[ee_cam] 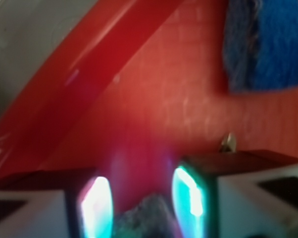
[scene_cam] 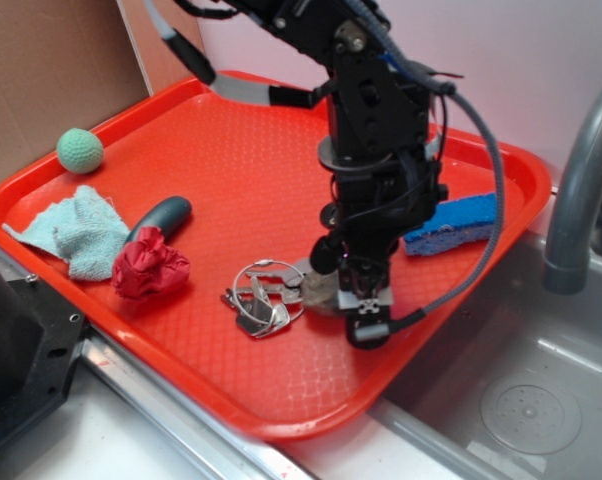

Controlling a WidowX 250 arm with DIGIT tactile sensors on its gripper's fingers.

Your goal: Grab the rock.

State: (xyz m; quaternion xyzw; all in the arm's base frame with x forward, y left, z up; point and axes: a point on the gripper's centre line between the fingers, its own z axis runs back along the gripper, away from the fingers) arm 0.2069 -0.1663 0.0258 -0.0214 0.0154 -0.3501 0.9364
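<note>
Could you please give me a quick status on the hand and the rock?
Hand down over the rock, fingers straddling it, grip unconfirmed. Rock on tray. Keys right beside rock.

Black arm (scene_cam: 376, 110), grey cable (scene_cam: 486, 150)

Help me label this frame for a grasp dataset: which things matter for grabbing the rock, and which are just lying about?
Part of the job:
- rock, partly hidden under the arm
- claw, down at the rock

Just lying about:
- bunch of keys
- red cloth ball
- blue sponge
- green ball
- pale green cloth
- grey handle
- red tray
</note>
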